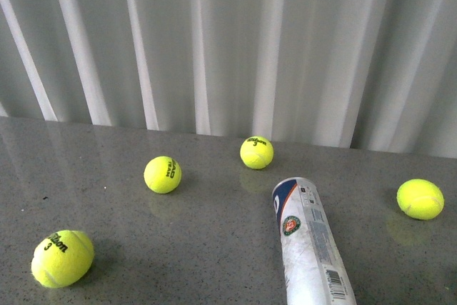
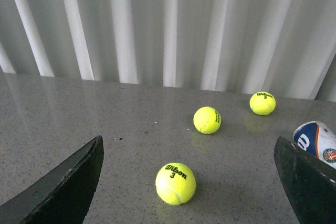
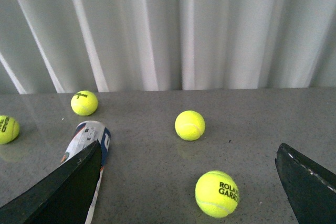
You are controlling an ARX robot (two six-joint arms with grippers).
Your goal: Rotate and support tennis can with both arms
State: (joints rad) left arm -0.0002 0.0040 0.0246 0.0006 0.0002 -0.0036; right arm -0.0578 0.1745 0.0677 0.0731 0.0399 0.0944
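Note:
The tennis can [image 1: 308, 248] lies on its side on the grey table, right of centre in the front view, with its navy end pointing away and its near end cut off by the frame edge. Neither arm shows in the front view. My left gripper [image 2: 188, 145] is open and empty above the table. The can's navy end [image 2: 317, 140] peeks out beside one of its fingers [image 2: 307, 182]. My right gripper [image 3: 189, 145] is open and empty. The can [image 3: 89, 135] lies partly behind one of its fingers [image 3: 68, 190].
Several yellow tennis balls lie loose on the table [image 1: 214, 248]: one near left [image 1: 62, 258], one mid-left [image 1: 163, 175], one at the back [image 1: 257, 152], one right of the can [image 1: 420, 198]. A Roland Garros ball [image 3: 217, 193] lies between the right fingers. A white pleated curtain [image 1: 228, 41] closes the back.

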